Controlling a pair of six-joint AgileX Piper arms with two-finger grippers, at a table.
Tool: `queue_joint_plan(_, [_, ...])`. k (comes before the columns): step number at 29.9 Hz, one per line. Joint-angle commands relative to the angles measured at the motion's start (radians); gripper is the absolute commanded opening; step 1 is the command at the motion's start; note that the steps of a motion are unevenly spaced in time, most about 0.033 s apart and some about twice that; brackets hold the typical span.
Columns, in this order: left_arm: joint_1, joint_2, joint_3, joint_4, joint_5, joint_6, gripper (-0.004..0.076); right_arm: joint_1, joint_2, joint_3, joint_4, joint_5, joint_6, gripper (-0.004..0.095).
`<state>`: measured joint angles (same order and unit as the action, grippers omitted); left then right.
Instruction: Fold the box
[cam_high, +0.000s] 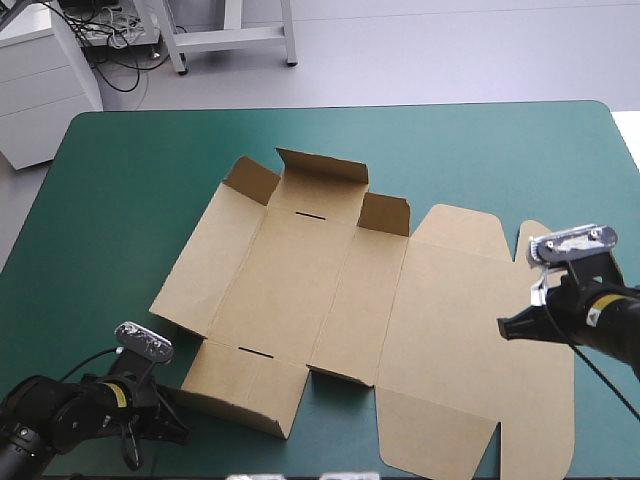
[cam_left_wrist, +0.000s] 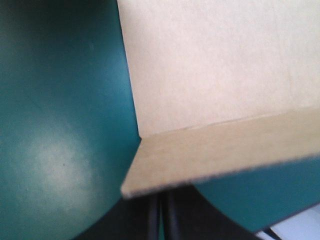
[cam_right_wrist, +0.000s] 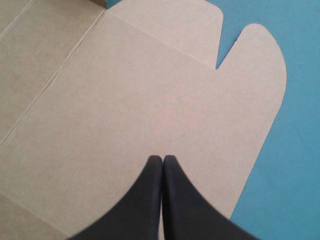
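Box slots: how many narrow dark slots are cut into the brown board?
2. One slot lies beside the box's far raised flap; the other slot beside its near raised wall. More may be hidden.

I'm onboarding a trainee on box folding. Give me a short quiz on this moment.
1. True or false: the right gripper is shut, above the flat lid panel of the box.
2. The left gripper is near which corner of the box? A) near left B) far right C) far left
3. Fill in: the table cover is ____.
Key: 1 true; 2 A; 3 teal-green.
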<state>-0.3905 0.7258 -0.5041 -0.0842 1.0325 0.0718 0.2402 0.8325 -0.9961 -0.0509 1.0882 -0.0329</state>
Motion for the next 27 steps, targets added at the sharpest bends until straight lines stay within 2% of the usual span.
queue_joint_plan(1, [-0.001,-0.002,-0.087,-0.009,0.111,0.000,-0.0032,-0.006,-0.077,0.043,0.003,-0.060,0.001,-0.0022])
queue_joint_plan(4, [-0.001,-0.002,-0.201,-0.009,0.253,0.002,-0.0032,-0.006,-0.128,0.082,0.003,-0.060,0.001,-0.0023])
queue_joint_plan(5, [-0.001,-0.002,-0.248,-0.012,0.267,0.004,-0.0032,-0.006,-0.140,0.090,0.003,-0.060,0.001,-0.0023])
queue_joint_plan(15, [-0.001,0.043,-0.631,0.033,0.267,0.008,-0.0032,-0.006,-0.168,0.123,0.003,-0.072,0.001,-0.0022])
queue_joint_plan(24, [-0.001,0.271,-0.815,0.090,0.250,0.082,-0.0031,-0.006,-0.168,0.123,0.003,-0.077,0.001,-0.0022])
queue_joint_plan(27, [-0.001,0.357,-0.867,0.122,0.239,0.079,0.0013,-0.006,-0.168,0.123,0.003,-0.072,0.001,-0.0022])
